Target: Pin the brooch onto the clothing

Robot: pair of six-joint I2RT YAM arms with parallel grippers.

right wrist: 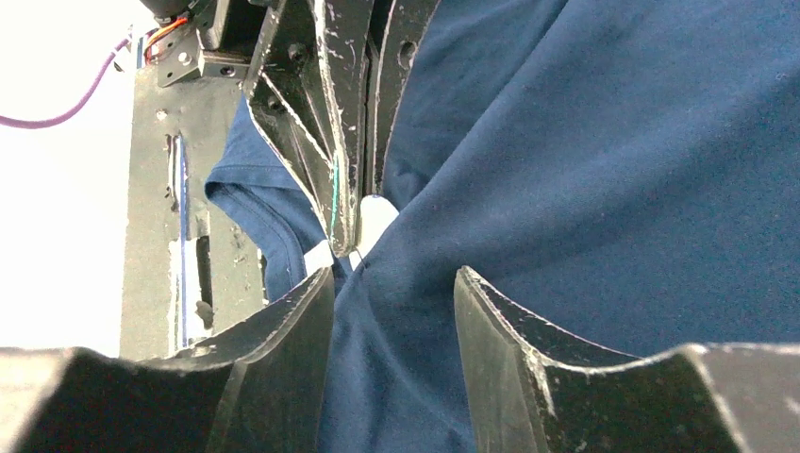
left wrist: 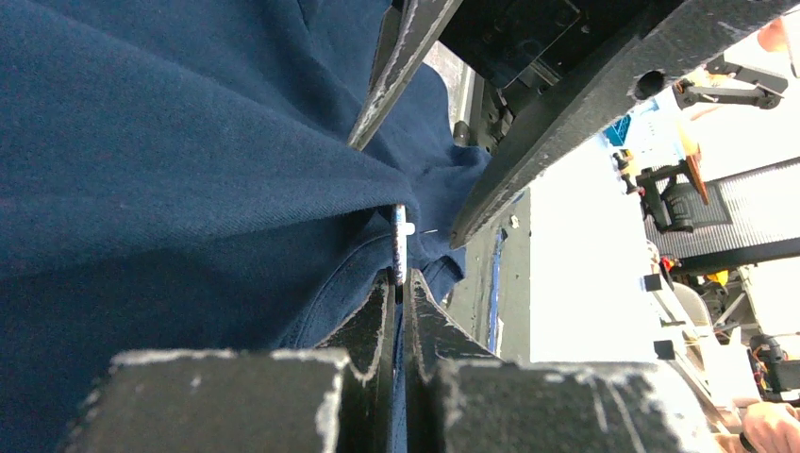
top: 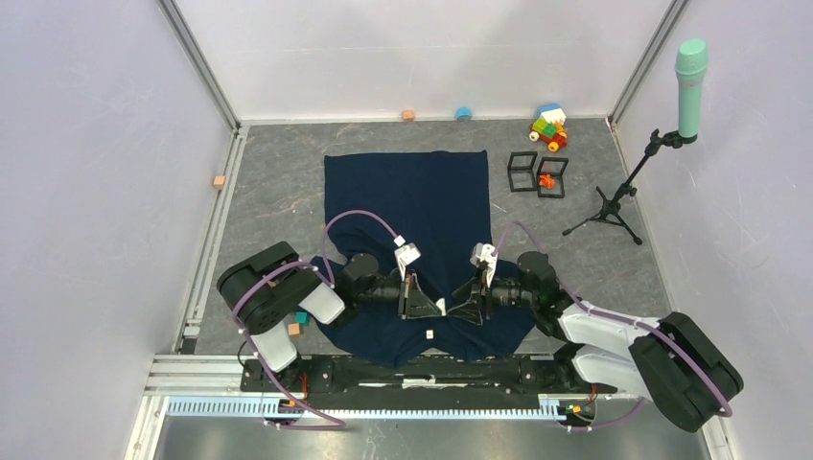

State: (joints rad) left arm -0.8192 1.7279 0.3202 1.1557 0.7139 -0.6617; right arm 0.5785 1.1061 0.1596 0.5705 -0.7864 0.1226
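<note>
- Dark navy-blue short-sleeved fabric shirt [top: 403, 192] lies flat on the grey mottled table [top: 278, 192], in the centre, with its lower part under both wrists.
- Left gripper [left wrist: 401, 281]: fingers clenched edge-on around a thin flat brooch [left wrist: 400, 243], white with a blue-green rim. A fine pin tip sticks out sideways by the cloth.
- The brooch sits right at a peaked fold of the shirt, touching the fabric.
- Right gripper [right wrist: 394, 283]: fingers spread apart, released. Shirt fabric fills the gap between them, and its tips reach in just beside the left one's.
- Writing: the blue-and-white patch in the left wrist background is too blurred to read.
- Small white piece [top: 429, 333] lies on the shirt just near-side of the two grippers.
- Two black wire cube frames [top: 522, 172] stand just right of the shirt, and the right-hand one holds a small orange bit [top: 546, 180].
- Multicoloured toy block vehicle [top: 549, 126] sits behind the frames.
- Teal foam-headed microphone [top: 690, 72] stands on a black tripod stand [top: 609, 206] at the far right.
- Small blue round piece [top: 463, 113] and tan cube [top: 408, 115] sit at the back wall. Another tan cube [top: 220, 181] is at the left wall.
- Teal block [top: 301, 317] and orange block [top: 293, 329] sit beside the left arm base.
- Purple cables [top: 360, 216] loop over the shirt from both arms.
</note>
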